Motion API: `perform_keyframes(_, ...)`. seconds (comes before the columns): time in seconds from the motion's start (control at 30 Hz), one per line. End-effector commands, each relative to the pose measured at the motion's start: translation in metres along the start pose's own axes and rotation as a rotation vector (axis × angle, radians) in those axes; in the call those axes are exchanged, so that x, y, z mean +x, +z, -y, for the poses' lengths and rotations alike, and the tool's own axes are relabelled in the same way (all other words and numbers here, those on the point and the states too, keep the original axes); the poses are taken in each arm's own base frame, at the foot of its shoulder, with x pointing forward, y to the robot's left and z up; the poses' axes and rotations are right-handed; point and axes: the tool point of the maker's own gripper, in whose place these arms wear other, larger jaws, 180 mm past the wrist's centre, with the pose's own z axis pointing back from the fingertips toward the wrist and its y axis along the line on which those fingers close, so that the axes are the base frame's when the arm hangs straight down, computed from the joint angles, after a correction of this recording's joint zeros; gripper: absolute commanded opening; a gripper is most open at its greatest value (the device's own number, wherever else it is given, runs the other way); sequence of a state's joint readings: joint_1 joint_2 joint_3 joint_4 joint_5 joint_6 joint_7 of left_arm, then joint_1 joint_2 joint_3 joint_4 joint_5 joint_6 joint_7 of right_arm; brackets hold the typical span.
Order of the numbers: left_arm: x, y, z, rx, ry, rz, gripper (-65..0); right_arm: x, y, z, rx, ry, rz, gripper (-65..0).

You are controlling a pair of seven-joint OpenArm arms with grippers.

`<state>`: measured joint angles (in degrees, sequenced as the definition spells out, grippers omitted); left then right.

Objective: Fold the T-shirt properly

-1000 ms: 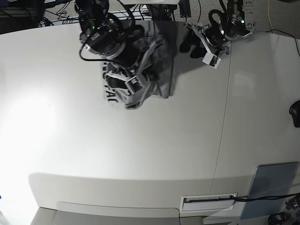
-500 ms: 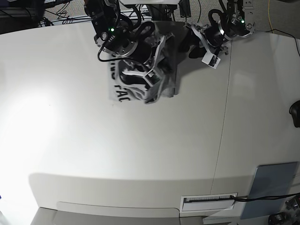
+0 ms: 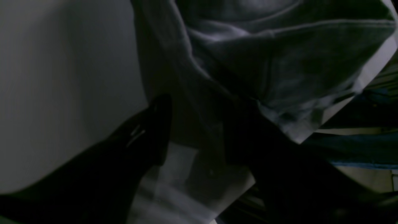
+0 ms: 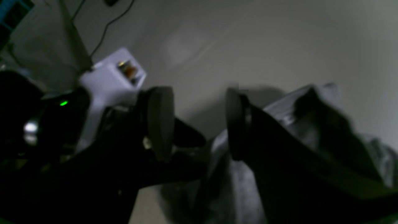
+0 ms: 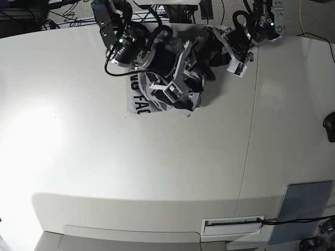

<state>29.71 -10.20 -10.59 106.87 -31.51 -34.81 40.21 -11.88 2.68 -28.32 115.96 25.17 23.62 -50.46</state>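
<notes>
Fold half made
My right gripper gapes empty over the bunched T-shirt (tabletop's far edge); squaring remains.

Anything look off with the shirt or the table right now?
Yes. The T-shirt lies bunched in a crumpled heap at the table's far edge, lettering partly showing, not flat. The right gripper stands open above it; the left gripper straddles a fold.
</notes>
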Motion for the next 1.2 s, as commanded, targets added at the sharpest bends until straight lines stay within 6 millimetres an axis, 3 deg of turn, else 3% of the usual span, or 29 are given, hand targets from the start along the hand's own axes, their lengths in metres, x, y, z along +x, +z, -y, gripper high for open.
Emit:
perform_keyframes(0.0, 0.019, 0.004, 0.007, -0.018, -0.025, 0.061, -36.7, 0.015, 0.003, 0.002, -0.011, 0.03, 0.037, -38.0)
perform_keyframes(0.13, 0.051, 0.014, 0.019, -0.019, -0.108, 0.133, -36.7, 0.022, 0.021, 0.04, -0.166, 0.094, 0.019, -38.0)
perform_keyframes(0.23, 0.074, 0.024, 0.028, -0.004, -0.166, 0.184, -36.7, 0.03, 0.05, 0.082, -0.331, 0.091, 0.032, -38.0)
perform_keyframes(0.33, 0.091, 0.032, 0.04, -0.017, -0.22, 0.229, -36.7, 0.022, 0.087, 0.131, -0.508, 0.083, -0.004, -38.0)
perform_keyframes(0.47, 0.099, 0.03, 0.062, -0.084, -0.232, 0.261, -36.7, 0.011, 0.141, 0.18, -0.691, 0.092, -0.065, -38.0)
perform_keyframes(0.57, 0.094, 0.017, 0.086, -0.153, -0.267, 0.234, -36.7, 0.001, 0.178, 0.203, -0.795, 0.091, -0.105, -38.0)
perform_keyframes(0.73, 0.092, -0.005, 0.121, -0.212, -0.305, 0.197, -36.6, -0.022, 0.222, 0.219, -0.909, 0.051, -0.164, -38.0)
perform_keyframes(0.87, 0.08, -0.019, 0.14, -0.23, -0.351, 0.123, -36.7, -0.036, 0.234, 0.219, -0.937, 0.024, -0.193, -38.0)
perform_keyframes(1.07, 0.057, -0.034, 0.126, -0.094, -0.338, 0.009, -36.7, -0.04, 0.234, 0.218, -0.934, 0.016, -0.207, -38.0)
perform_keyframes(1.17, 0.055, -0.036, 0.111, -0.016, -0.333, -0.011, -36.7, -0.04, 0.234, 0.218, -0.934, 0.016, -0.207, -38.0)
